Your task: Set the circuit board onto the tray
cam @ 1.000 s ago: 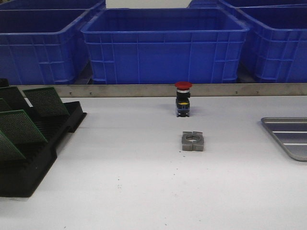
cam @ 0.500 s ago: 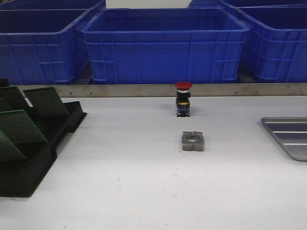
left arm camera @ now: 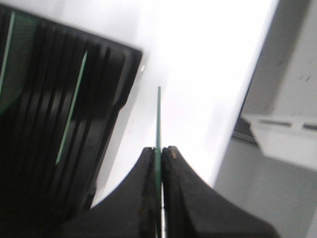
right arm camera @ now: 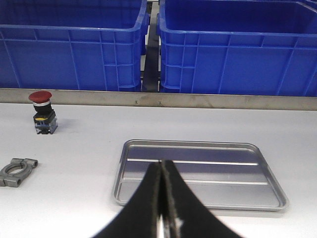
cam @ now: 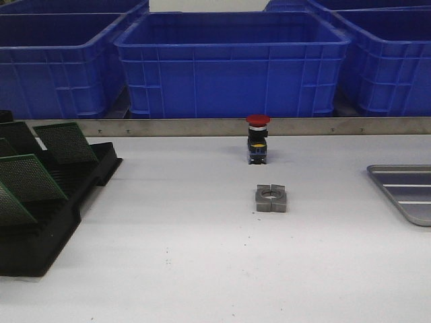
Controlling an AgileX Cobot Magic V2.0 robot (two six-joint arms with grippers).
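At the far left of the table [cam: 202, 256] stands the black rack [cam: 40, 222], green boards slotted in it at a lean. The left tool [left arm camera: 160, 151] is clenched on a thin green board [left arm camera: 159, 119], seen edge-on and upright, held clear of the rack and over bare table in the left wrist view; neither arm appears in the front view. Judged step: the board is lifted out and the carry to the tray is in hand. At mid-table sit a red-capped push button [cam: 257, 138] and, nearer, a grey metal clamp [cam: 271, 198], both apart from everything else. The tray [cam: 404, 192] lies at the far right, nothing on it. The right tool [right arm camera: 162, 198] hovers before it, fingers pressed together, holding nothing. Next move, as I judge it: carry the board rightward across the table, or hand it over, then lay it flat inside the rim.
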